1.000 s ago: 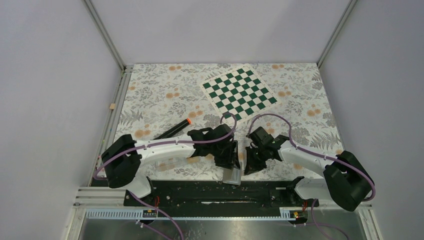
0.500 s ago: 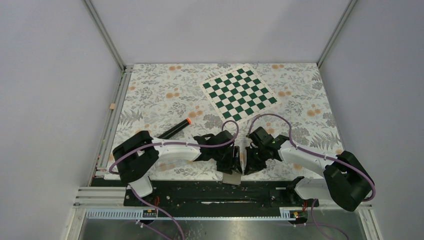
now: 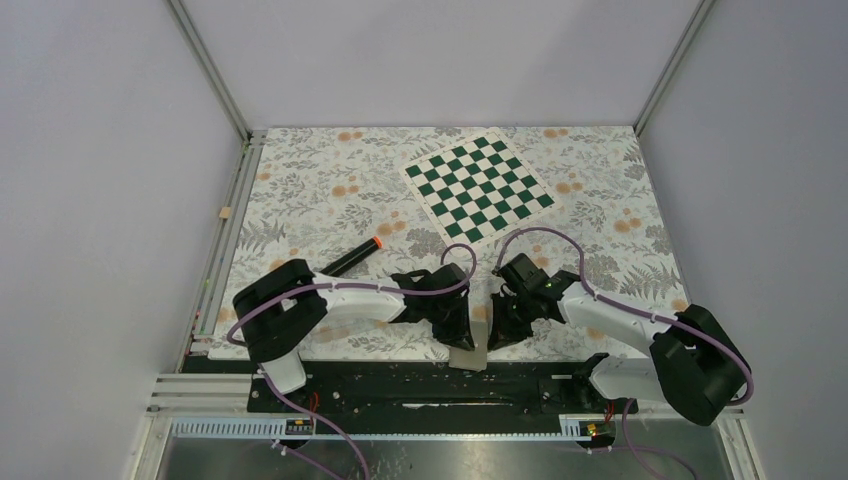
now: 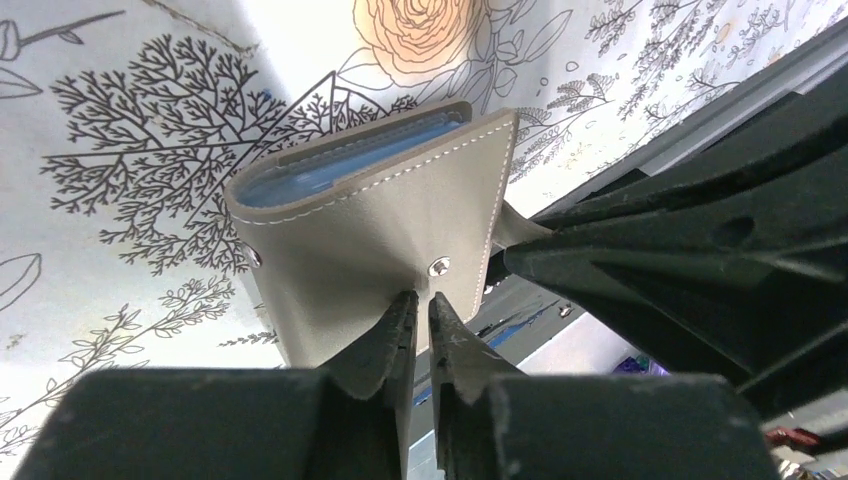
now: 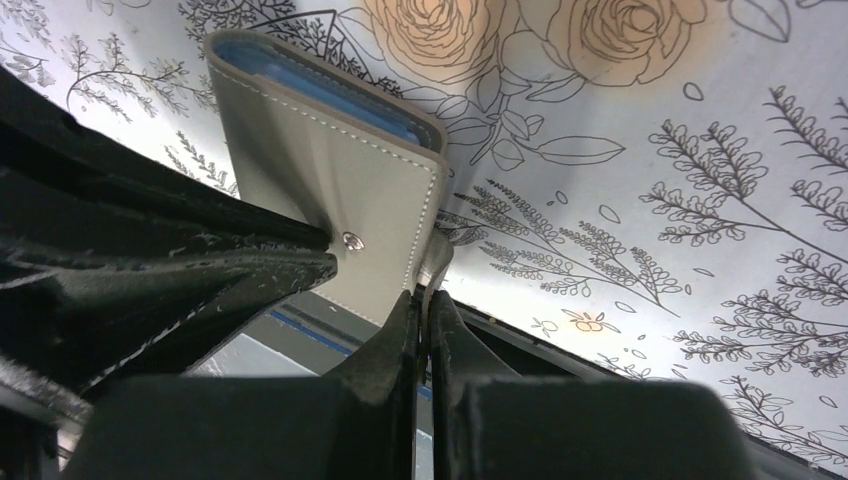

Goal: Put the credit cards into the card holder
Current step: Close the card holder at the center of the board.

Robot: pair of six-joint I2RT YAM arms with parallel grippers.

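Over the last second the left arm came down at the middle of the near table edge. The left gripper (image 4: 418, 300), which had stood about half open, closed down to a narrow slit. Its tips now sat against the outer cover of the card holder (image 4: 370, 220), just below the stud (image 4: 438, 266). Whether any of the cover's edge was pinched between the jaws could not be resolved from the wrist view. The right gripper (image 5: 421, 298) had not moved: jaws fully together, clamped on the small closure tab (image 5: 436, 258) at the holder's corner. The holder remained at the near edge of the floral cloth (image 3: 320, 190), between the two grippers, and more of it showed in the overhead view than a second before. It was still folded shut, with only the blue pocket edges showing along one side. No credit cards were visible in any view; their location is unknown. Marker (image 3: 350, 258) and chessboard (image 3: 478, 185) were unchanged. Judgement: both arms were now on the holder, probably to open the cover. The task was still at the opening stage, with no card loaded.
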